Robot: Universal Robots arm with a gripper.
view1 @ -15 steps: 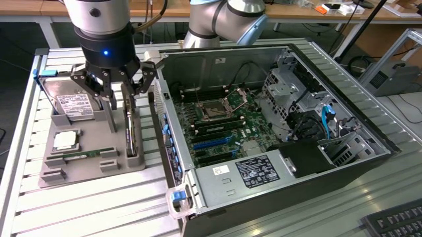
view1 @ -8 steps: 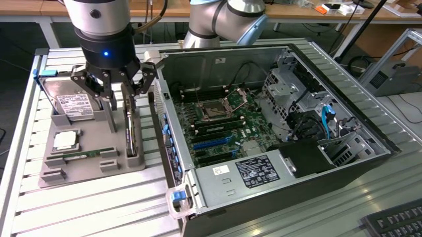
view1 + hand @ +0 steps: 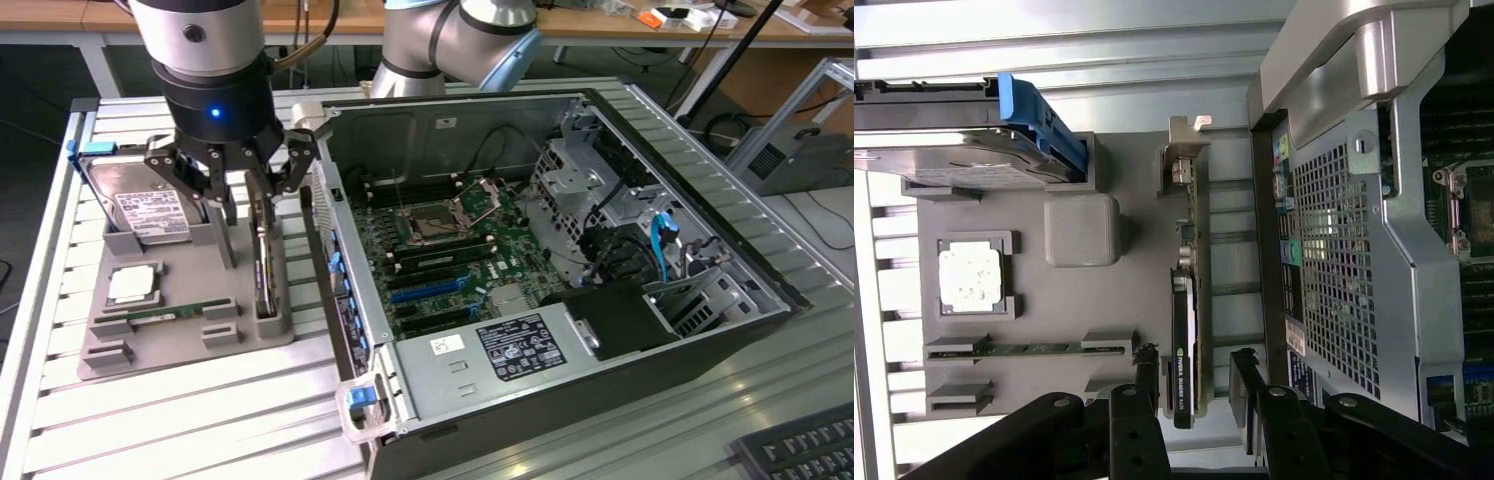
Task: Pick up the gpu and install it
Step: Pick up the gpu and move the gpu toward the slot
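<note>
I've got the fingers (image 3: 1246, 380) spread either side of the gpu (image 3: 1184, 330), standing on edge in its tray (image 3: 1084, 300), long axis running between them.

Open computer case (image 3: 414, 125), grey tray (image 3: 174, 350) beside it, hard drive (image 3: 144, 212), processor (image 3: 134, 285), memory stick (image 3: 167, 313)

Dark gpu (image 3: 1184, 335) with a silvery bracket (image 3: 1184, 150); black fingers (image 3: 1244, 378). Grey tray (image 3: 174, 345) at left of frame — green memory stick (image 3: 167, 316), silver drive (image 3: 147, 212) with a white label, blue caddy (image 3: 1039, 120). Ribbed silver bench (image 3: 174, 430). Black case (image 3: 601, 410), perforated mesh panel (image 3: 1334, 270); green motherboard (image 3: 501, 265) — blue slots (image 3: 427, 290).
</note>
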